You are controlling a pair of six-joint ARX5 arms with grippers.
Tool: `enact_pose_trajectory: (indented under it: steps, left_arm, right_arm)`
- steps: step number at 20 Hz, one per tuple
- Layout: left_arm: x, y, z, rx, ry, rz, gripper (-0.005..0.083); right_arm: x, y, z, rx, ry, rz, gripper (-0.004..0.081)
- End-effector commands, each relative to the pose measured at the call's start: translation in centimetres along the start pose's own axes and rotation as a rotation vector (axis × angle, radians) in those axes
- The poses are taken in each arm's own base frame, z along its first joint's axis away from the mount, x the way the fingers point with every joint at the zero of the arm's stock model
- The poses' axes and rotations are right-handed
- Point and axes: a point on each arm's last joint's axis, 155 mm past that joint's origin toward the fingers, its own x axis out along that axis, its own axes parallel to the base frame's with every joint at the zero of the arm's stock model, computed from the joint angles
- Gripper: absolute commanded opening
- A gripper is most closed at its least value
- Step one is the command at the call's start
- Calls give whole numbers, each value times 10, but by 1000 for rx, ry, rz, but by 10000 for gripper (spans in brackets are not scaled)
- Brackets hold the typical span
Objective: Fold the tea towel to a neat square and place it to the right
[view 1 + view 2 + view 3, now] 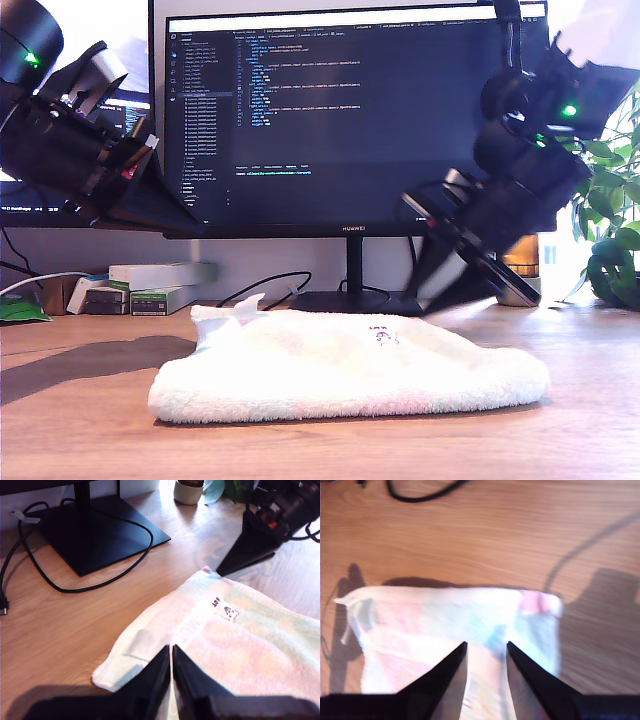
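Tea towel (pixel 345 375): folded, fluffy white with faint pink and mint patches, flat on the wooden desk (pixel 90 440) in front of the monitor stand base (pixel 95 527); small label (pixel 223 609) on its upper face.
First gripper (pixel 171 655): raised above one end of the towel, jaws together, holding nothing; at the exterior view's left.
Second gripper (pixel 485 650): over the towel, jaws parted with a narrow gap, empty; at the exterior view's right.
Behind: monitor (pixel 340 110) showing code, black cable (pixel 100 580), boxes (pixel 150 285), potted plant (pixel 610 240).
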Motion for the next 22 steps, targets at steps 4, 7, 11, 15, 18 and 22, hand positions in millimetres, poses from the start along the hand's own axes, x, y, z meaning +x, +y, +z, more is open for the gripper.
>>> enact_pose_trajectory:
  steps: [4, 7, 11, 15, 18, 22]
  left_arm:
    - [-2, -4, -3, -7, 8, -9, -17]
    - [-2, -4, -2, -7, 8, -12, -17]
    - [-2, -5, -3, -7, 8, -16, -17]
    - [-2, -6, -3, -8, 10, -20, -17]
    - [-2, -6, -4, -10, 13, -20, -17]
    - [-2, -7, -7, -18, 25, -25, -17]
  right_arm:
    - [1, 4, 4, -21, -12, -6, 215]
    - [1, 0, 4, -36, -13, -26, 215]
    - [6, -10, -4, -34, 17, -57, 215]
    - [12, -12, -10, -25, 38, -54, 215]
    - [16, -14, -14, -20, 51, -60, 215]
    - [23, -17, -16, -15, 57, -60, 215]
